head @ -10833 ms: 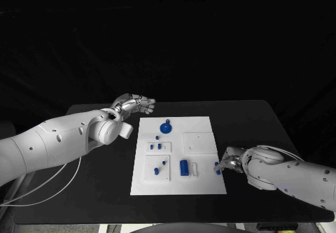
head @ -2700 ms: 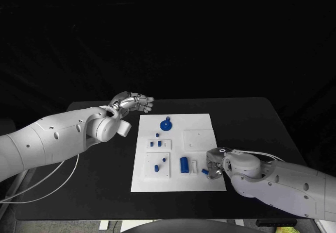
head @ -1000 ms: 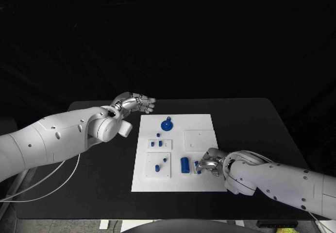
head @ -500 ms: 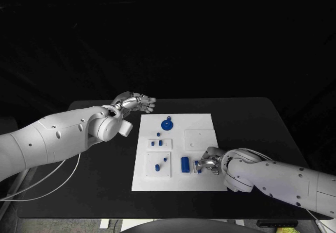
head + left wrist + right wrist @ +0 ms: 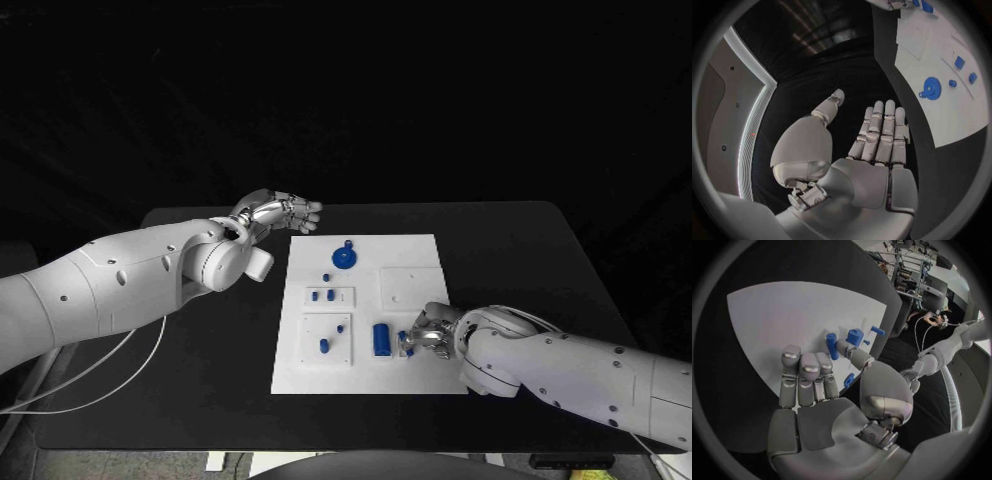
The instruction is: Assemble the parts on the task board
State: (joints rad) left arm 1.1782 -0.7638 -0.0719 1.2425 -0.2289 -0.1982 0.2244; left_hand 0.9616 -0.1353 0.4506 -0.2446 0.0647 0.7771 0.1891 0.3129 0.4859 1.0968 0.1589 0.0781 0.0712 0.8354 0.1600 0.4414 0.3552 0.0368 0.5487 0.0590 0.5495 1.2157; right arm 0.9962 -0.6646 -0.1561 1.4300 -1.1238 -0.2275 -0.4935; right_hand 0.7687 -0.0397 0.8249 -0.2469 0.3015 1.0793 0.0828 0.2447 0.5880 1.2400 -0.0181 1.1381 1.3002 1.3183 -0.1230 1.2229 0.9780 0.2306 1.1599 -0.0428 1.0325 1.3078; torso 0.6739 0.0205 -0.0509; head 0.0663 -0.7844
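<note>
- Board (image 5: pixel 407 262), white, lies mid-table with blue parts on it: a round geared piece (image 5: pixel 343 258) at the far end, small pegs (image 5: pixel 327 296) in the left blocks, a long cylinder (image 5: pixel 381 339) near the front.
- Right hand (image 5: pixel 431 334) rests over the board's near right corner, pinching a small blue part (image 5: pixel 831 346) between thumb and fingers; judged mid-placement.
- Left hand (image 5: pixel 277 212) hovers off the far left corner, fingers spread, holding nothing.
- Several parts look unseated, so much remains.

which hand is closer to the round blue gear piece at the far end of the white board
Left. The left hand hovers open off the white task board's far left corner, near the round blue gear piece. The right hand works at the board's near right end.
</note>
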